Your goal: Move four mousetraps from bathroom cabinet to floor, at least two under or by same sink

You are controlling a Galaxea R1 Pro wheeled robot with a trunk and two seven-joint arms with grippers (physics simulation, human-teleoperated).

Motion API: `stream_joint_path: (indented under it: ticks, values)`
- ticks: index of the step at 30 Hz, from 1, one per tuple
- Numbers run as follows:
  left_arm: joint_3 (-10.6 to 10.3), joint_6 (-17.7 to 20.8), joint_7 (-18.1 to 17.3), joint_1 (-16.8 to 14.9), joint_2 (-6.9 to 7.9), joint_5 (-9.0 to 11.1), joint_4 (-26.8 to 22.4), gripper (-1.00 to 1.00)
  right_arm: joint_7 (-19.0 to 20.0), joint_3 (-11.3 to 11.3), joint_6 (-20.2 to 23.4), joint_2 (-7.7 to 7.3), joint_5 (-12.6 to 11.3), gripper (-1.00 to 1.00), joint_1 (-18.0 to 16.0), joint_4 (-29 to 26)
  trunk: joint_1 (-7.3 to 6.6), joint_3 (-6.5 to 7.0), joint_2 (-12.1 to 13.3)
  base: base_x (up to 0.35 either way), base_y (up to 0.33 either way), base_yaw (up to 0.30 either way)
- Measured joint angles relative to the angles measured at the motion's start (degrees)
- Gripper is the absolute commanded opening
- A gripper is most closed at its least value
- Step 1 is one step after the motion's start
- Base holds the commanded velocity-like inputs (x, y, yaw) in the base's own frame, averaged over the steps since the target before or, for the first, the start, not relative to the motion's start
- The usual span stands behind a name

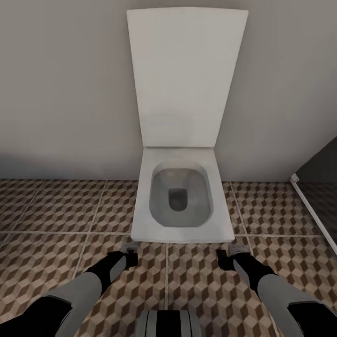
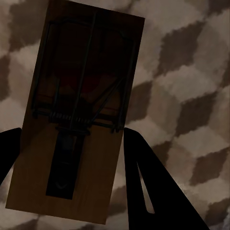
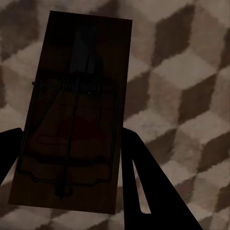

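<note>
Cube-patterned brown and beige floor tiles [image 1: 56,220] lay beneath both end effectors: left end effector [image 2: 72,158] pinched a flat brown wooden mousetrap [image 2: 72,124]; right end effector [image 3: 72,158] pinched another dark wooden mousetrap [image 3: 72,115].

Toilet [image 1: 185,206] centre, standing on bathroom floor [image 1: 56,210], lid up against wall [image 1: 61,84] behind. Glass partition [image 1: 323,187] at far right. Left end effector [image 1: 129,249] just before toilet's front-left corner, right end effector [image 1: 236,249] before front-right corner. Mousetrap [image 2: 76,115] betw. left fingers, above floor; 2nd mousetrap [image 3: 74,115] betw. right fingers, likewise.
</note>
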Motion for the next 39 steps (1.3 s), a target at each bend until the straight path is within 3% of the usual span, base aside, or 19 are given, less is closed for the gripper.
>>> stream_joint_path:
  ticks: [27, 28, 39]
  values:
    - [0.0, 0.0, 0.0, 0.0, 0.0, 0.0, 0.0, -1.0, 0.0, 0.01, 0.0, 0.0, 0.0, -1.0, 0.0, 0.0, 0.0, 0.0, 0.0, 0.0, 0.0, 0.0]
    - [0.0, 0.0, 0.0, 0.0, 0.0, 0.0, 0.0, -1.0, 0.0, 0.02, 0.0, 0.0, 0.0, 1.0, 0.0, 0.0, 0.0, 0.0, 0.0, 0.0, 0.0, 0.0]
    - [0.05, 0.0, 0.0, 0.0, 0.0, 0.0, 0.02, -1.0, 0.07, -0.01, -0.01, -0.06, -0.18, 1.0, 0.0, 0.0, 0.0, 0.0, 0.0, 0.0, 0.0, 0.0]
